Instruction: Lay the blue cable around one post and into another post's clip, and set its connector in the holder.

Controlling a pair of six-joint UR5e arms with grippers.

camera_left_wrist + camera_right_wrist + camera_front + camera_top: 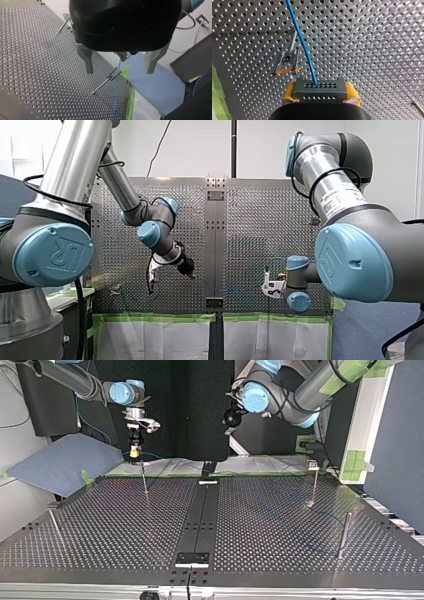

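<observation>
Near edge: the table (100,560) ends at a metal rail along the top view's bottom. A black bracket (192,559) sits on the dark centre strip just inside it.
Near posts: the near left post (55,527) leans close to the table's left edge. The near right post (344,535) stands upright close to the right edge.
Open room: a wide stretch of bare perforated plate lies between the near posts and the far ones, on both sides of the centre strip.
Far posts: the far left post (145,480) and the far right post (312,482) stand near the table's far edge, well apart.
Right gripper (321,92): hangs just above and beside the far left post, its yellow pads pinching the connector (320,86).
Cable: the blue cable (303,45) leaves the connector and runs off over the plate, passing just beside that post's clipped top.
Left gripper (119,72): held high, well clear of the table, metal fingers spread wide with nothing between them.
Far edge: green tape (170,475) lines it. A blue-grey mat (65,465) lies beyond, at the top view's left.
Counts: four posts, two grippers, one cable, one connector, two brackets.
</observation>
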